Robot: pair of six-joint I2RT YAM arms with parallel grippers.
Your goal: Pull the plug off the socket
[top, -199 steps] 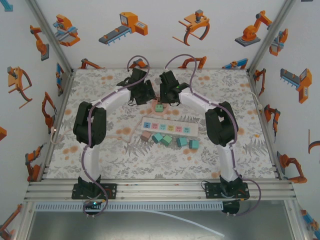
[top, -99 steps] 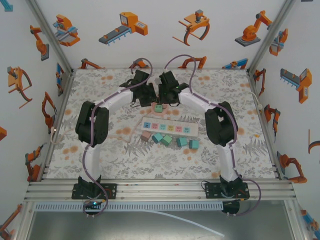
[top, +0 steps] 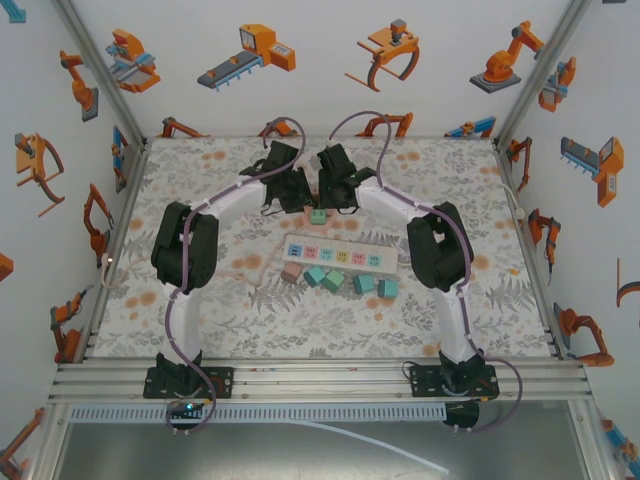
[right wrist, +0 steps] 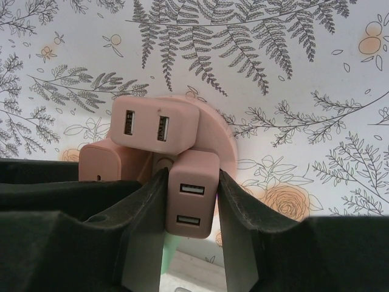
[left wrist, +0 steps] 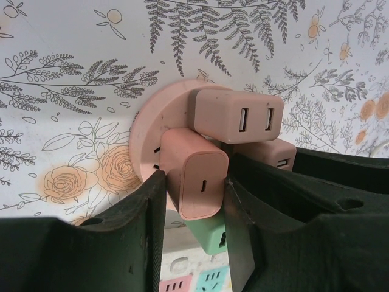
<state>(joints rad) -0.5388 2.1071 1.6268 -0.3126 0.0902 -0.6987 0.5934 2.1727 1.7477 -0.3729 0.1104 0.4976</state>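
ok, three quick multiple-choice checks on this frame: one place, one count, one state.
1. Loose plugs sit where, relative to the white power strip?
A) side nearer the arm bases
B) far side
C) on top

2. Ports on the pink plug in the right gripper?
A) one
B) two
C) four

3. Left gripper jaws?
A) wide open
B) shut on nothing
C) shut on a single-port pink plug

A: the top view shows them on the near side.
B: two slots on its face.
C: the jaws touch both its sides.
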